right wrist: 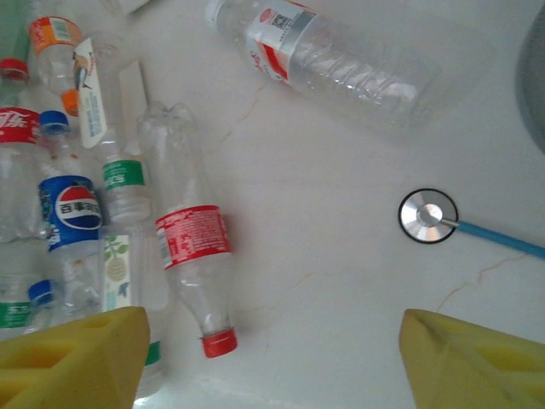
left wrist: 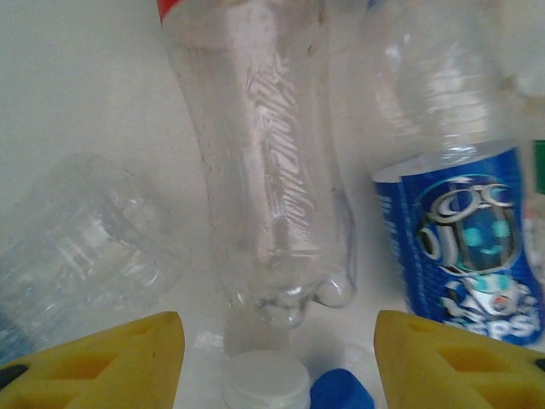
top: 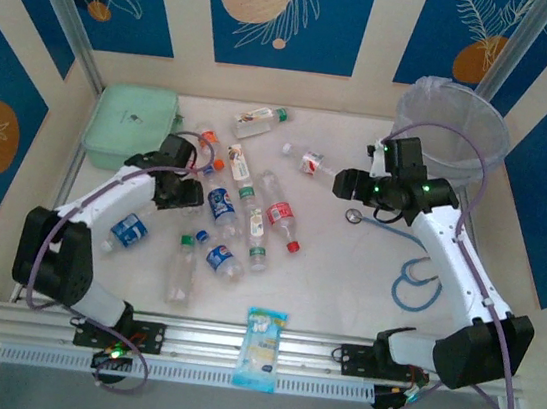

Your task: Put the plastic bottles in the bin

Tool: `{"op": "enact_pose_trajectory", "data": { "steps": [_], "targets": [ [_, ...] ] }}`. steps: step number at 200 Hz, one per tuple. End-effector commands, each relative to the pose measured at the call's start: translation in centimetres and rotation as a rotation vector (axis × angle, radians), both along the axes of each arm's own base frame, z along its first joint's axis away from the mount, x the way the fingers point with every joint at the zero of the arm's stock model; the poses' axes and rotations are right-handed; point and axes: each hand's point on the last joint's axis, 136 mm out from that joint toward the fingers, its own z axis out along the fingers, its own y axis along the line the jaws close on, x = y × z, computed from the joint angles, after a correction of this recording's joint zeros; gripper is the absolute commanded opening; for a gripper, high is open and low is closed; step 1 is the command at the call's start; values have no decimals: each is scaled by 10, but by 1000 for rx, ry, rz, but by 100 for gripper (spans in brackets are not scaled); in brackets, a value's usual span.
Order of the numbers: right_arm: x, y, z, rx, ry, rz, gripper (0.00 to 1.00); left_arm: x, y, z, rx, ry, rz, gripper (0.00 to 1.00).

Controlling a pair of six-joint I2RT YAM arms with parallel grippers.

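Several plastic bottles lie scattered mid-table, among them a red-labelled one (top: 280, 216) and a Pepsi one (top: 221, 203). The bin (top: 456, 118), grey with a clear liner, stands at the back right. My left gripper (top: 182, 193) hangs low over the left of the cluster. Its jaws (left wrist: 279, 362) stand apart, with a white cap (left wrist: 266, 383) and a blue cap (left wrist: 341, 394) between them, untouched. A clear bottle (left wrist: 272, 187) lies just ahead of them. My right gripper (top: 345, 184) is open over bare table (right wrist: 277, 362), with a red-capped bottle (right wrist: 192, 256) by its left finger.
A mint-green lidded box (top: 131, 125) sits at the back left. A blue-and-white packet (top: 261, 349) lies at the front edge. A stethoscope with blue tubing (top: 416, 274) lies under the right arm, its chestpiece (right wrist: 428, 216) beside the gripper. Another bottle (right wrist: 341, 51) lies ahead.
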Motion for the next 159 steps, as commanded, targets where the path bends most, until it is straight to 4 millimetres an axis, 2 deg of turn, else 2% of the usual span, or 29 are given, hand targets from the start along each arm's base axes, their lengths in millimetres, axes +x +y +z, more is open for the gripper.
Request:
{"op": "enact_pose_trajectory", "data": {
  "steps": [1, 25, 54, 97, 130, 159],
  "targets": [
    [-16, 9, 13, 56, 32, 34, 69, 11, -4, -10, -10, -7, 27, 61],
    [-18, 11, 23, 78, 23, 44, 66, 16, -5, -24, -8, 1, 36, 62],
    [-22, 14, 32, 107, 21, 55, 71, 21, -3, -36, 13, 7, 44, 61],
    [-28, 26, 48, 196, 1, 86, 74, 20, 0, -42, 26, 11, 58, 41],
    [-29, 39, 60, 271, -9, 120, 72, 21, -2, -26, 12, -20, 54, 33],
    [-26, 55, 70, 345, -10, 156, 70, 21, -11, 20, -19, -96, 11, 32]
  ]
}}
